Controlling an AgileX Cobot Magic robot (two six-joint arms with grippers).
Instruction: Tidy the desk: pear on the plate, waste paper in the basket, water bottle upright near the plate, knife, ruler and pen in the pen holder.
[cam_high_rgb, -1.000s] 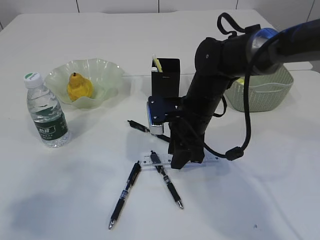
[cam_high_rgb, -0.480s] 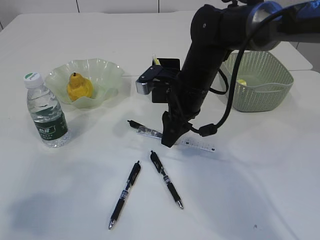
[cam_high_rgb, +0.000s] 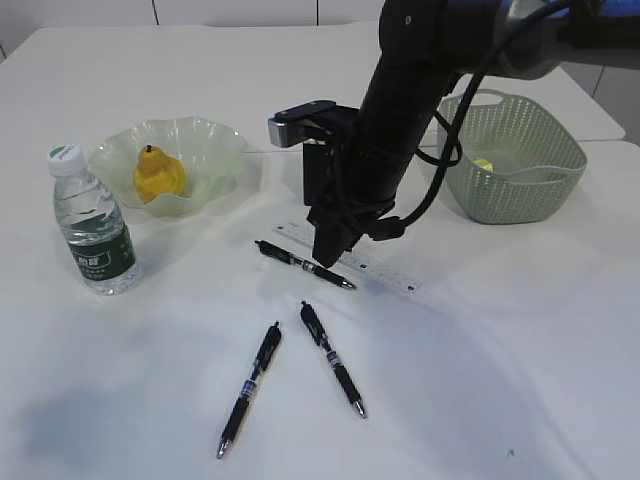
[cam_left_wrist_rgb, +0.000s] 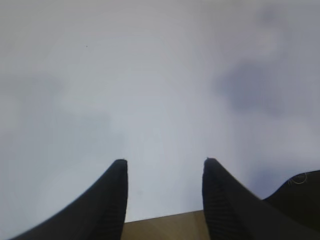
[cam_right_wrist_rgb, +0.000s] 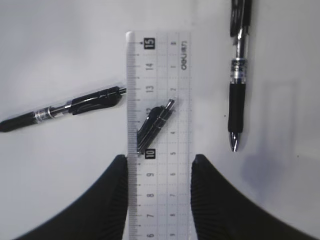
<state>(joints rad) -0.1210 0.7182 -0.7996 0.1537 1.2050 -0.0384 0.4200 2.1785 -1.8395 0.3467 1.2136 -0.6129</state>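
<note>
My right gripper is shut on a clear ruler, jaws on its two long edges, holding it a little above the table. A black pen lies under it, and part of a pen shows through the ruler. Two more black pens lie nearer the front. The black pen holder is mostly hidden behind the arm. A yellow pear sits on the green plate. The water bottle stands upright left of the plate. My left gripper is open and empty.
A green basket stands at the right with a yellowish scrap inside. Pens lie either side of the ruler in the right wrist view. The knife is not in view. The left wrist view shows bare white table top and the floor past its edge.
My right gripper has lifted the ruler from beside the front pens and carried it back and up toward the pen holder. The arm has risen.
</note>
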